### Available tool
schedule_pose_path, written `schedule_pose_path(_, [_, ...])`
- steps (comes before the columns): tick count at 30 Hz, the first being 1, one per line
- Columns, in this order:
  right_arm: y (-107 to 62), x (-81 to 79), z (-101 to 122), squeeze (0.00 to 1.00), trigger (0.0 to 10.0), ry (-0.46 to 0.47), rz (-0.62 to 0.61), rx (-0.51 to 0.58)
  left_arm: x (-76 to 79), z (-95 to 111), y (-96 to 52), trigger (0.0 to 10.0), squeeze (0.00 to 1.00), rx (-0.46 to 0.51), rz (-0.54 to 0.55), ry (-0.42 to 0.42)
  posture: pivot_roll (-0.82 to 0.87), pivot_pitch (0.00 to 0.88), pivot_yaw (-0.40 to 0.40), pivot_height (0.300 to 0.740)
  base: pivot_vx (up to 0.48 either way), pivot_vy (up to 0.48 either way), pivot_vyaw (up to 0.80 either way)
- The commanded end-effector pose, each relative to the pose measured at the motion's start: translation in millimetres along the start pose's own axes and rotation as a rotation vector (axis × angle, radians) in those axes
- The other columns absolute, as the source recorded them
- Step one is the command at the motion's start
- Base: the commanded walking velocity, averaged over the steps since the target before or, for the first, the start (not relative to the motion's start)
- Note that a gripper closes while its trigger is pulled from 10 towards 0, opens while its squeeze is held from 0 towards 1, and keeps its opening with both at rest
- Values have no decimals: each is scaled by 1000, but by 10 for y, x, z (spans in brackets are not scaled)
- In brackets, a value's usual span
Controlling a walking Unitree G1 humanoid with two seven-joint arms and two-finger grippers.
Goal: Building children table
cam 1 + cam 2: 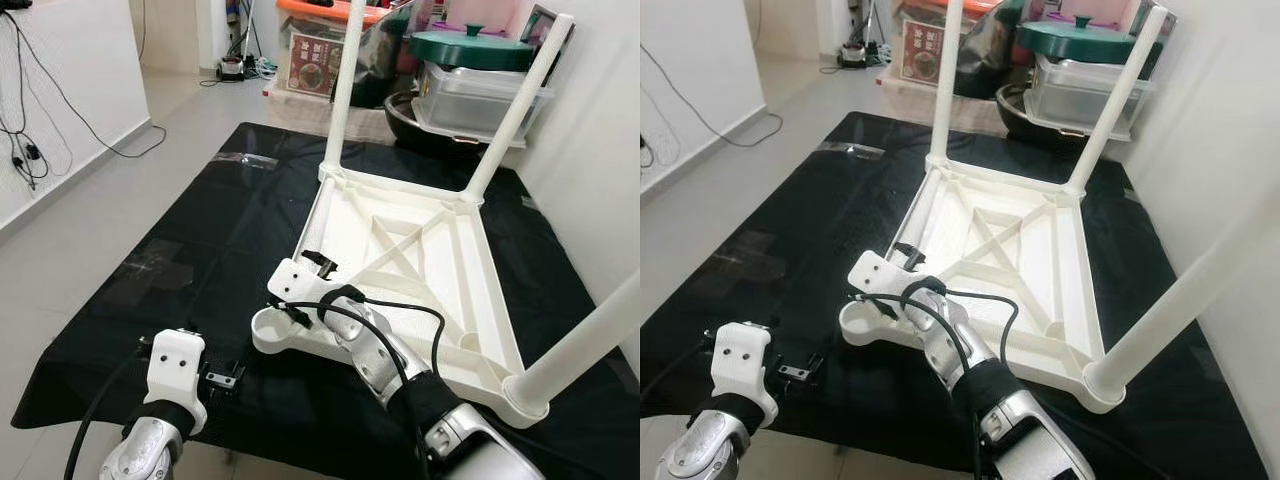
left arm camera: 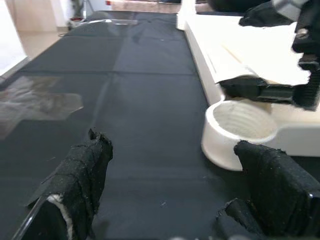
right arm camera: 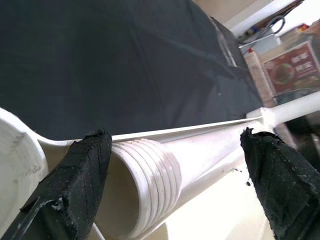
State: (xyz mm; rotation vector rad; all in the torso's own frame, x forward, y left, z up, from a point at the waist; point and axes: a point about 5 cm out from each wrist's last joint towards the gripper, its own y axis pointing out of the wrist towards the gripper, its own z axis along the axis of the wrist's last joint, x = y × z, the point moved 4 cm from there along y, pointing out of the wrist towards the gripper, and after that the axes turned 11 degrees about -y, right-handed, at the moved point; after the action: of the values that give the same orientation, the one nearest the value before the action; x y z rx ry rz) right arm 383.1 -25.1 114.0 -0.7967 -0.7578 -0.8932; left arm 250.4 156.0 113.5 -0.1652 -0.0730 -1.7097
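Black sheeting (image 1: 200, 230) covers a table before me, with stacked storage boxes (image 1: 480, 95) and a green lidded pot (image 1: 470, 47) against the far wall. On the sheeting lies the white plastic table top (image 1: 420, 270), turned underside up, its cross-braced ribs facing upward. Three legs stand screwed into its corners: one at the far left corner (image 1: 345, 85), one at the far right corner (image 1: 515, 110), and one at the near right corner (image 1: 590, 345), which leans out toward the right edge of the head view. The near left corner carries an unfilled threaded socket (image 1: 272, 328). My right gripper (image 1: 312, 268) reaches over the table top's left edge, just beyond that socket. Its fingers (image 3: 82, 182) are spread apart, one on each side of the loose fourth leg (image 3: 200, 162), which lies along the inside of the left rim with its ribbed threaded end toward the socket; I cannot tell whether the pads touch it. My left gripper (image 1: 222, 377) hovers low over the sheeting, just near-left of the socket, fingers (image 2: 80, 175) spread wide and holding nothing, the socket visible between them.
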Motion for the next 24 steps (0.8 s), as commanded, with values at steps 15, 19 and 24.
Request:
schedule_pose_path(15, [1,-15,-213,0,10000,26,134,10,15,-49,23,10000,0,-24,-22,6,93,0,-133,740,0,0,0])
schedule_pose_path(19, [22,-36,-252,0,10000,11,132,-11,10,-49,23,10000,0,-25,-21,7,97,0,-134,740,0,0,0])
schedule_pose_path(24, [48,-17,-293,0,10000,-3,114,-45,7,-49,22,10000,0,-25,-21,10,98,0,-134,740,0,0,0])
